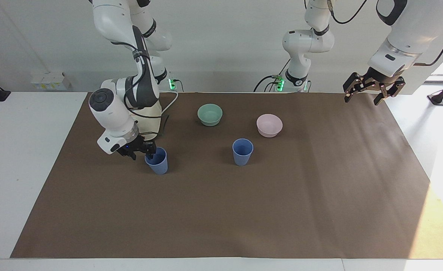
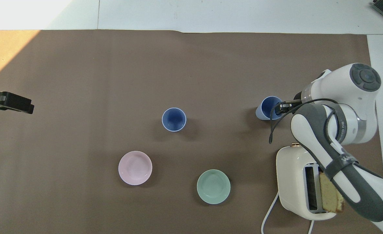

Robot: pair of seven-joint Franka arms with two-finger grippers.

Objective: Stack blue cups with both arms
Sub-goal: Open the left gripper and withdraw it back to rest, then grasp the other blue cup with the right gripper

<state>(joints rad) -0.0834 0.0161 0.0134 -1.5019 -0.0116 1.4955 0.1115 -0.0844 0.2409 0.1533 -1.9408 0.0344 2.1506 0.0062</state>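
Two blue cups stand upright on the brown mat. One cup [image 1: 242,151] [image 2: 174,119] is mid-table. The other cup [image 1: 158,162] [image 2: 265,110] stands toward the right arm's end, a little farther from the robots than the toaster. My right gripper [image 1: 140,153] [image 2: 277,109] is low at this cup's rim. It looks open, with one finger inside the rim and the other outside. My left gripper [image 1: 362,98] [image 2: 28,105] is open and empty. It hangs in the air over the mat's edge at the left arm's end.
A cream toaster [image 1: 151,113] [image 2: 294,182] with a bread slice [image 2: 331,195] stands close under the right arm. A mint-green bowl [image 1: 210,114] [image 2: 213,186] and a pink bowl [image 1: 269,125] [image 2: 135,167] sit nearer to the robots than the mid-table cup.
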